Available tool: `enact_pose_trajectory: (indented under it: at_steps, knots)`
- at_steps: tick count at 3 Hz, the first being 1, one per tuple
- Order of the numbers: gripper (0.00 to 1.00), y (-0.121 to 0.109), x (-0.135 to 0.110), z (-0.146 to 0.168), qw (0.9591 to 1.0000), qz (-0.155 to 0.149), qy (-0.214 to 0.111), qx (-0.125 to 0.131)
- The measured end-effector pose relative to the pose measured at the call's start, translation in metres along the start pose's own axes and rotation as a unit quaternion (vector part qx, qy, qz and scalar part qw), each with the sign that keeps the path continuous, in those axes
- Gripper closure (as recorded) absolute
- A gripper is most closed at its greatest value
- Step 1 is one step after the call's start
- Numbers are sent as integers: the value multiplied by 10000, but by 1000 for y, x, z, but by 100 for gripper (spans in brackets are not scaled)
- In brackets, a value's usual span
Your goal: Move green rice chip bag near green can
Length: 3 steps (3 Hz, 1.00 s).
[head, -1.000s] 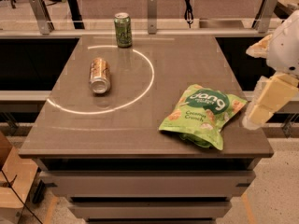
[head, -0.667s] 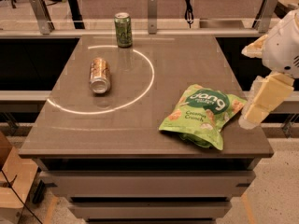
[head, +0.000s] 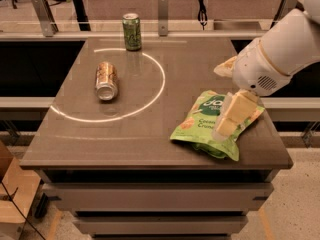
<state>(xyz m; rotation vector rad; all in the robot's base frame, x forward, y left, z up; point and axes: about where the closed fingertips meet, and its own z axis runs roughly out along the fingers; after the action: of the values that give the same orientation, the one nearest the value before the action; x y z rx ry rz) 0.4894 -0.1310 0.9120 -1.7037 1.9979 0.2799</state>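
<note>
The green rice chip bag [head: 207, 126] lies flat on the table's front right part, light green with a dark round logo and orange chip images. The green can [head: 132, 31] stands upright at the table's far edge, left of centre, far from the bag. My gripper [head: 228, 93] hangs from the white arm [head: 280, 54] coming in from the right, right over the bag's right half. It is open: one cream finger [head: 232, 115] covers part of the bag and the other [head: 225, 67] sits just beyond the bag's far edge. It holds nothing.
A copper-brown can [head: 106, 80] lies on its side on the table's left part, inside a curved white line. The table's front edge [head: 150, 165] runs just below the bag. Metal rails and posts [head: 162, 6] stand behind the table.
The arm and gripper have moved left and down from beside the table's right edge to over the bag's right half. The bag and both cans have not moved.
</note>
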Motion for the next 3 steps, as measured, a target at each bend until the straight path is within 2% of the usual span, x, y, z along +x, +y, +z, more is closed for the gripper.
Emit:
enact_pose_trajectory:
  at_steps: [1, 2, 3]
  knots:
    - [0, -5, -5, 42, 9992, 56, -200, -351]
    - [0, -7, 6, 61, 9982, 353, -223, -437]
    - [0, -6, 21, 60, 9971, 672, -158, -321]
